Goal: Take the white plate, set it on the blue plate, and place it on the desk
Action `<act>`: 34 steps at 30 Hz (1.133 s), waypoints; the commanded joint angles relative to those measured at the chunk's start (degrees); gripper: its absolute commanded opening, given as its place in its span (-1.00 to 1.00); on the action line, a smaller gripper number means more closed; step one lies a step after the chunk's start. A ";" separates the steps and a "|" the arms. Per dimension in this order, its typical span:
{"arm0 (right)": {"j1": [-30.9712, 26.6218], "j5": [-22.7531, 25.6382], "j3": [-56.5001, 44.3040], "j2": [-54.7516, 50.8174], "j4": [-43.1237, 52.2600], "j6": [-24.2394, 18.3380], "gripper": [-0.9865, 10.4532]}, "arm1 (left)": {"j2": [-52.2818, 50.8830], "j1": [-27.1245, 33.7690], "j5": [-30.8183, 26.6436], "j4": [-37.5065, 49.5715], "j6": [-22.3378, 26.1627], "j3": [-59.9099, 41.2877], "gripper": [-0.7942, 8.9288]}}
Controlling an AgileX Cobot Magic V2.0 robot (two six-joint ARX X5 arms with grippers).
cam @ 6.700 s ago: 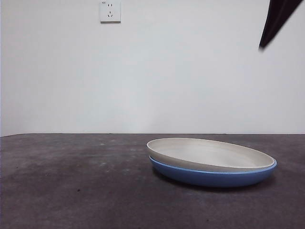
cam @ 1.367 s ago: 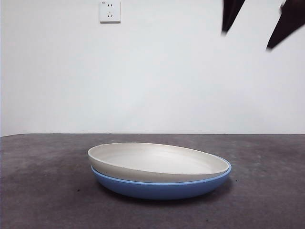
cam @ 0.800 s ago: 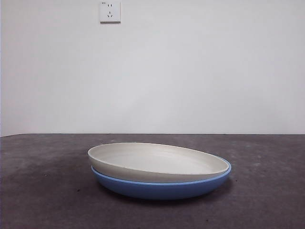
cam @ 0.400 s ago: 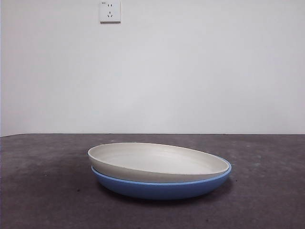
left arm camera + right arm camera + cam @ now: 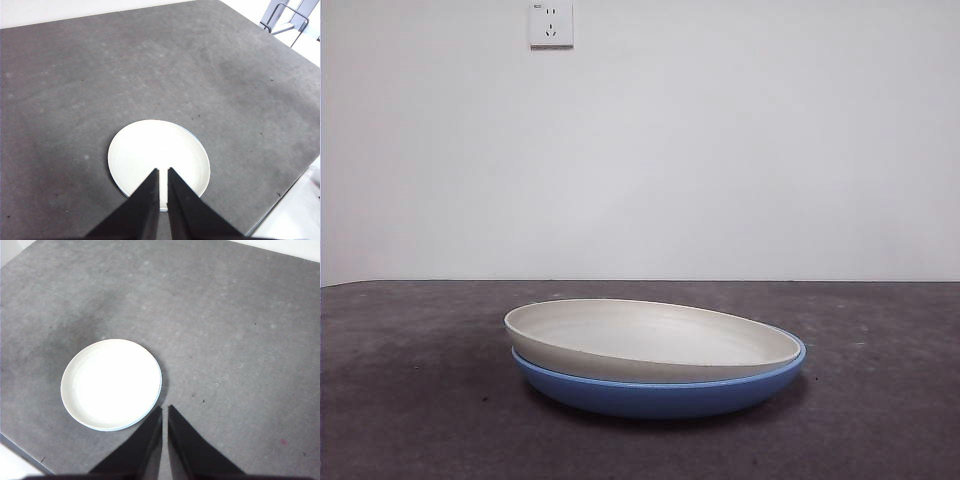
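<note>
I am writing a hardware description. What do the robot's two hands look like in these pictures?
The left hand and the right hand look alike: each has two plain matte black jaws, flat and wedge-shaped, tapering to narrow tips. No cables or markings are visible.

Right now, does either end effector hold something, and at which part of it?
Nothing is held. The left end effector and the right end effector are both high above the desk, nearly closed on nothing. The white plate rests on the blue plate.
</note>
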 commanded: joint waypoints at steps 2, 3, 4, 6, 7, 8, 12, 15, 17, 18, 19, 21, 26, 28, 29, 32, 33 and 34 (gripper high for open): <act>0.28 0.02 0.63 0.35 0.63 -0.24 -0.80 | 0.26 -0.42 -0.24 0.79 0.22 0.42 -0.79; 0.28 0.04 0.63 0.35 0.63 -0.24 -0.80 | 0.24 -0.42 -0.24 0.81 0.22 0.42 -0.79; 0.28 0.04 0.63 0.35 0.63 -0.24 -0.80 | -0.04 -0.37 -0.26 0.72 0.22 0.42 -0.79; 0.28 0.04 0.63 0.35 0.63 -0.24 -0.80 | -0.79 0.81 -0.24 0.87 0.22 0.39 -0.79; 0.28 0.04 0.63 0.35 0.63 -0.24 -0.80 | -1.16 2.27 -0.22 0.96 0.22 0.31 -0.79; 0.28 0.04 0.63 0.35 0.63 -0.24 -0.80 | -1.57 3.91 0.20 1.03 0.22 0.07 -0.79; 0.28 0.04 0.63 0.35 0.63 -0.24 -0.80 | -4.42 13.31 1.66 5.60 0.72 -4.31 -0.79; 0.28 0.04 0.63 0.35 0.63 -0.24 -0.80 | -9.42 20.72 -2.25 14.53 4.35 -13.53 -0.79; 0.28 0.04 0.63 0.35 0.63 -0.24 -0.80 | -12.94 24.26 -5.70 20.50 6.80 -20.39 -0.79; 0.28 0.04 0.63 0.35 0.63 -0.24 -0.80 | -14.91 25.83 -6.99 23.15 7.52 -24.00 -0.79; 0.28 0.04 0.63 0.35 0.63 -0.24 -0.80 | -16.90 27.28 -7.85 25.86 7.63 -27.71 -0.79; 0.28 0.04 0.63 0.35 0.63 -0.24 -0.80 | -20.22 29.33 -9.22 30.18 7.58 -33.77 -0.79; 0.28 0.04 0.63 0.35 0.63 -0.24 -0.80 | -30.45 32.74 -9.73 38.73 3.89 -49.48 -0.79; 0.28 0.04 0.63 0.35 0.63 -0.24 -0.80 | -34.05 33.16 -9.73 39.15 1.60 -53.31 -0.79; 0.28 0.04 0.63 0.35 0.63 -0.24 -0.80 | -35.65 33.38 -9.73 39.17 1.09 -54.84 -0.79; 0.28 0.04 0.63 0.35 0.63 -0.24 -0.80 | -39.36 33.83 -9.73 39.15 1.18 -58.10 -0.79; 0.28 0.04 0.63 0.35 0.63 -0.22 -0.80 | -39.63 33.92 -9.73 39.67 1.20 -58.95 -0.79; 0.28 0.04 0.63 0.35 0.68 -0.24 -0.80 | -39.56 34.01 -9.75 39.93 1.22 -59.58 -0.79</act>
